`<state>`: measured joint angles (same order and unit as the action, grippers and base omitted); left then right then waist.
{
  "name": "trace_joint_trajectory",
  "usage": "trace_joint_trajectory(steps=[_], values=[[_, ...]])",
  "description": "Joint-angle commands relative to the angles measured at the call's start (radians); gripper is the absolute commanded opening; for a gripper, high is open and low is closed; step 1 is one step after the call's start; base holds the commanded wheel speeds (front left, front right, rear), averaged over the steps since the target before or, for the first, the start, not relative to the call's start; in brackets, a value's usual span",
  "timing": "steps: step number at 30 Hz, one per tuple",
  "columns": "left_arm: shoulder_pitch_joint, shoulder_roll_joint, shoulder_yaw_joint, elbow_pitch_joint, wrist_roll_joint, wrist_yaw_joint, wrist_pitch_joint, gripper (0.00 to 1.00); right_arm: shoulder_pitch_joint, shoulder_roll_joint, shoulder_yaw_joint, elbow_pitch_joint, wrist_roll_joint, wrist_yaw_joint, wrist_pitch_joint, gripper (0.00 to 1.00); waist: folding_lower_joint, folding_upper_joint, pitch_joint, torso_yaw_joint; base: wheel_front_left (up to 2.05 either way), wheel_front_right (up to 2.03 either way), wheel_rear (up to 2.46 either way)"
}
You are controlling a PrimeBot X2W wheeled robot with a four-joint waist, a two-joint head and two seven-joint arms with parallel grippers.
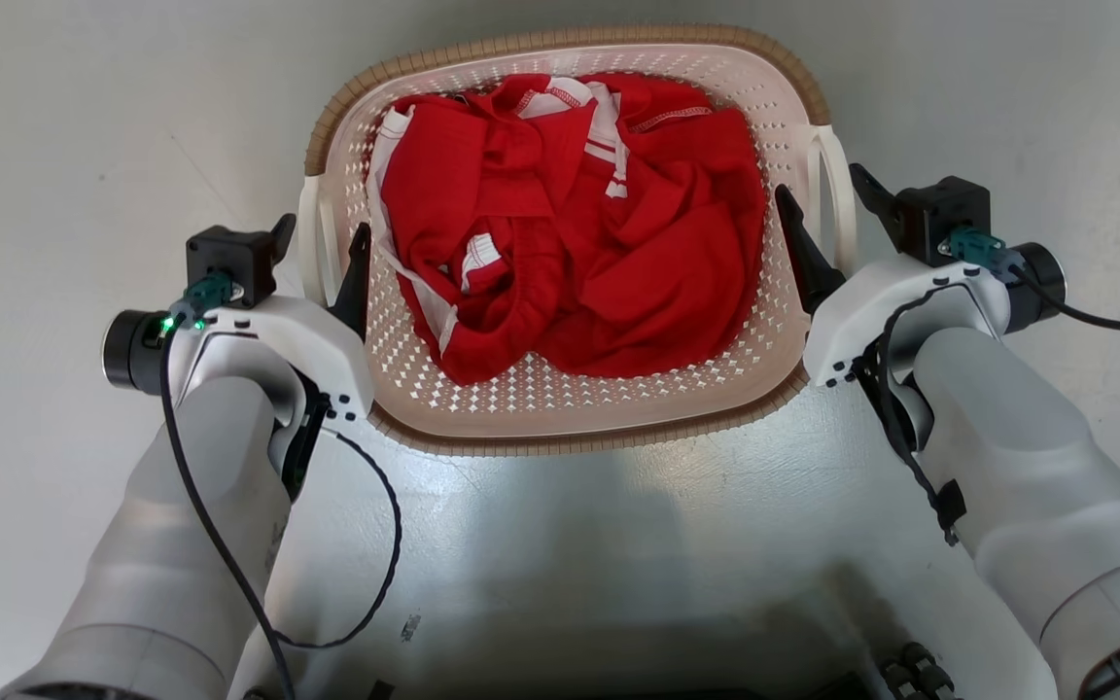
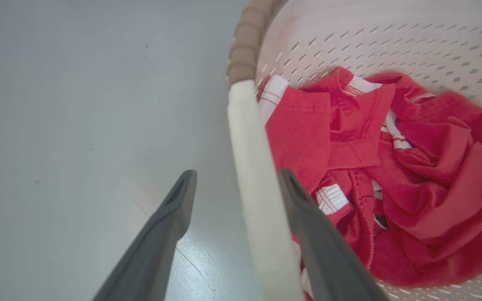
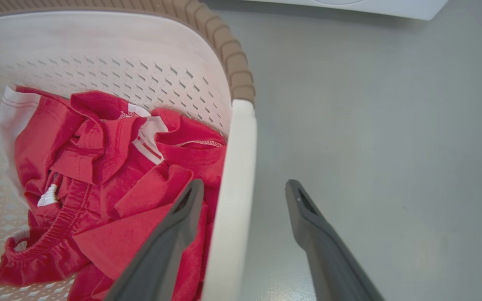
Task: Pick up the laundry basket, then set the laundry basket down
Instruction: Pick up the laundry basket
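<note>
Cream laundry basket [image 1: 560, 428]: rests on grey floor [image 1: 84, 117] between both grippers, red clothes [image 1: 570, 224] inside.
Left gripper [image 1: 324, 231]: fingers apart, straddling left white handle [image 2: 253, 167].
Right gripper [image 1: 819, 185]: fingers apart, straddling right white handle [image 3: 234, 188].

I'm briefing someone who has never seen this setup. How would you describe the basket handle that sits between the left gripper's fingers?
On the grey floor stands the laundry basket, cream and perforated, holding red clothes. Along its side, between the fingers of the open left gripper, runs the handle. It is a smooth white bar, unlike the ribbed brown rim it joins.
</note>
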<state>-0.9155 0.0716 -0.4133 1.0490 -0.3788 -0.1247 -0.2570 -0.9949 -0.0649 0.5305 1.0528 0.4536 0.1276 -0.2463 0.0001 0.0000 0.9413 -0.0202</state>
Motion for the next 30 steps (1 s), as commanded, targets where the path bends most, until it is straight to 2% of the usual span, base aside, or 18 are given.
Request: trace_joint_trajectory(steps=[1,16,17,18,19,20,30], values=[[0.008,0.032,0.012,0.014,-0.007,-0.006,-0.005,1.0,0.034,0.015,0.019,0.0,0.012,0.003,0.0,1.0,-0.0001,0.0,0.003,0.0,0.0,0.0,0.0],[-0.061,0.008,-0.008,0.13,-0.017,-0.006,-0.005,1.0,-0.002,0.015,0.088,0.032,0.081,0.003,0.04,0.99,-0.0001,0.0,0.019,0.007,0.0,0.0,0.0],[-0.064,0.006,-0.009,0.133,-0.019,-0.006,-0.005,0.88,-0.004,0.015,0.092,0.034,0.085,0.003,0.042,0.62,-0.0001,0.0,0.02,0.007,0.0,0.0,0.0],[-0.065,0.005,-0.008,0.135,-0.023,-0.006,-0.005,0.51,-0.006,0.015,0.095,0.036,0.089,0.003,0.043,0.38,-0.0001,0.0,0.021,0.007,0.0,0.0,0.0],[-0.067,0.003,-0.008,0.137,-0.026,-0.006,-0.005,0.0,-0.008,0.015,0.098,0.038,0.093,0.003,0.043,0.21,-0.0001,0.0,0.021,0.008,0.0,0.0,0.0],[-0.068,0.002,-0.01,0.139,-0.028,-0.006,-0.005,0.0,-0.01,0.015,0.101,0.039,0.097,0.003,0.043,0.0,-0.0001,0.0,0.021,0.008,0.0,0.0,0.0],[-0.07,-0.006,-0.032,0.173,-0.035,-0.001,-0.005,0.0,-0.016,0.015,0.118,0.076,0.124,0.003,0.027,0.0,-0.0001,0.0,-0.011,0.009,0.0,0.0,0.0]])
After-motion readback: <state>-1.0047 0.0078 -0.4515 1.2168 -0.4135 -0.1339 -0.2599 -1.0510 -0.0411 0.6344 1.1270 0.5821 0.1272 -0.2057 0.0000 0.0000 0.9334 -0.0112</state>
